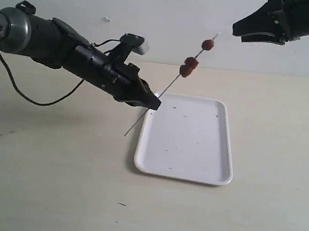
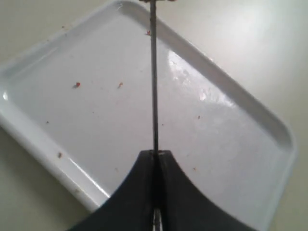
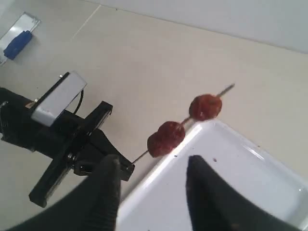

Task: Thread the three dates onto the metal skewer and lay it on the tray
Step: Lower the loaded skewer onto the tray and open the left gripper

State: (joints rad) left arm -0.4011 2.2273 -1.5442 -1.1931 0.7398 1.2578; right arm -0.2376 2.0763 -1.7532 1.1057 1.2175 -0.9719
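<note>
Three dark red dates sit on the thin metal skewer: one near the tip and two touching lower down. My left gripper is shut on the skewer's lower part, holding it tilted above the left edge of the white tray. In the left wrist view the skewer runs from the closed gripper over the tray. My right gripper hangs open high at the right, holding nothing. The right wrist view shows the dates beyond its fingers.
The tray carries a few small dark specks. A black cable trails from the left arm across the beige table. A blue and white object lies far off on the table in the right wrist view.
</note>
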